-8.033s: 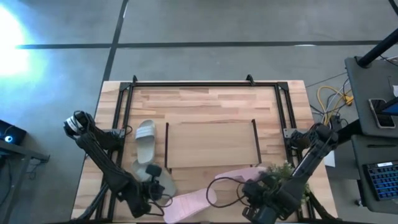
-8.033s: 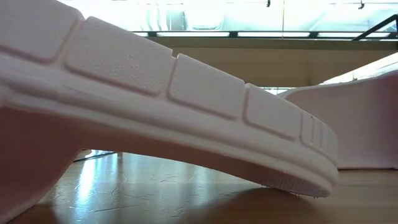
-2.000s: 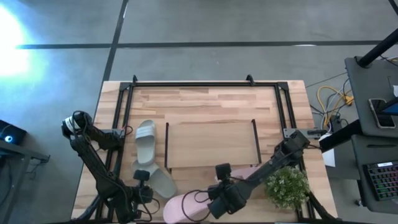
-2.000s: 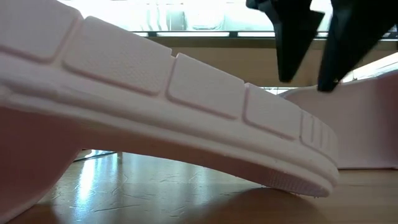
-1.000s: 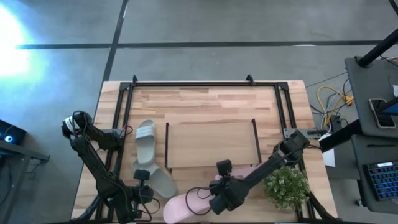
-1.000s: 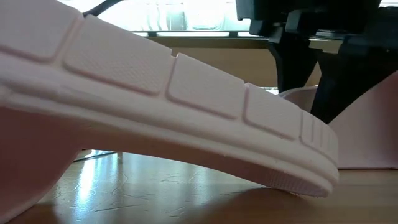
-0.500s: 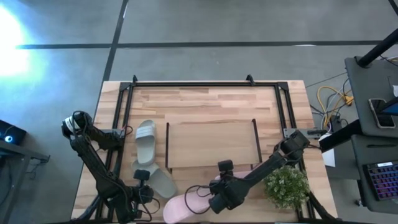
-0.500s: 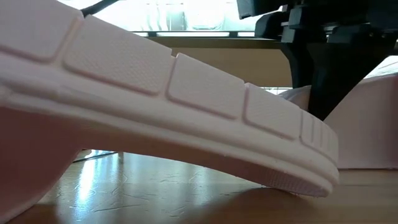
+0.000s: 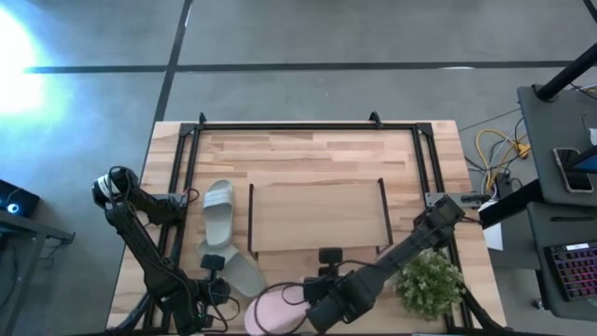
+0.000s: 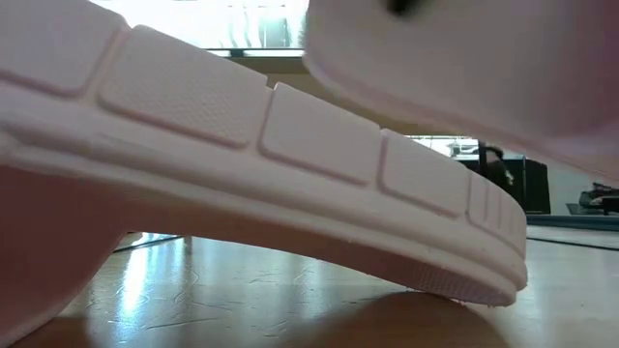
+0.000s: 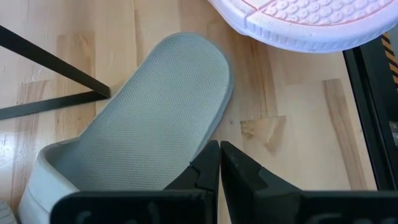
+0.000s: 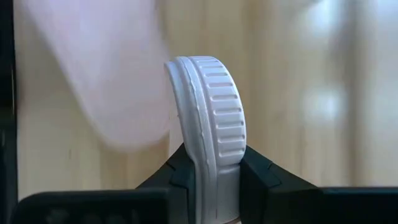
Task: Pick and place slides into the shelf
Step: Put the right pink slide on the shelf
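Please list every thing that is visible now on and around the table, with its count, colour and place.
Grey-green slides: two, left of the shelf, one nearer the front edge.
Pink slide, lying: one, front edge of the table.
Pink slide, gripped: one, clamped by the right end effector.
Shelf: one, light wood with black ends, table centre.
Plant: one, green, front right.
Black tube frame: one, along the table's back and sides.
Left end effector: shut, empty, over the nearer grey-green slide.
Right end effector: near the front edge.

The right gripper (image 12: 214, 171) clamps its jaws on the ribbed edge of a pale slide (image 12: 211, 118), above blurred wooden table (image 12: 311, 93).
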Robot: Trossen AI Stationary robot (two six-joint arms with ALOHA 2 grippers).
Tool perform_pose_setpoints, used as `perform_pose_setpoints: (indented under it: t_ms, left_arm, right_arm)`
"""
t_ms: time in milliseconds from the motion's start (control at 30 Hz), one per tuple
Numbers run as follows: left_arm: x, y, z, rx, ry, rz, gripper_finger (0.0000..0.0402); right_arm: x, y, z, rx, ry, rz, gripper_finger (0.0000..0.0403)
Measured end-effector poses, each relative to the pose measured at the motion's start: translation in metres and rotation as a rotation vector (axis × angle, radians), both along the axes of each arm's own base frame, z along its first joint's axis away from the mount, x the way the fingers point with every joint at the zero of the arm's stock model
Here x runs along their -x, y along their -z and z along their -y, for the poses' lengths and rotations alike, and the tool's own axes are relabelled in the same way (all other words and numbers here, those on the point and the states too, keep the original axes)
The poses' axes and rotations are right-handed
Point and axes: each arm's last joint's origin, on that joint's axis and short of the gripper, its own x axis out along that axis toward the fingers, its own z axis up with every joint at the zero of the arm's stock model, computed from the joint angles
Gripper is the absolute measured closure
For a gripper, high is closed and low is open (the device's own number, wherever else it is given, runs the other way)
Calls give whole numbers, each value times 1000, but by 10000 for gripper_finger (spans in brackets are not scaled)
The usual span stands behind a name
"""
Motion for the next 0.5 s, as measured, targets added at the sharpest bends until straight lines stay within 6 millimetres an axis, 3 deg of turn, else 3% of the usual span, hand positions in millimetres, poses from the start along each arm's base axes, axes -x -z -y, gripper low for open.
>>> perform_pose_setpoints:
  t_ms: [200,500]
  left_arm:
    - [0,0,0,1,0,0,402]
    - [-1,-2,2,13,0,7,402]
  right_arm:
    - [-14,-41,18,1,186,258,341]
    - [-11,-104,40,-382,657,715,341]
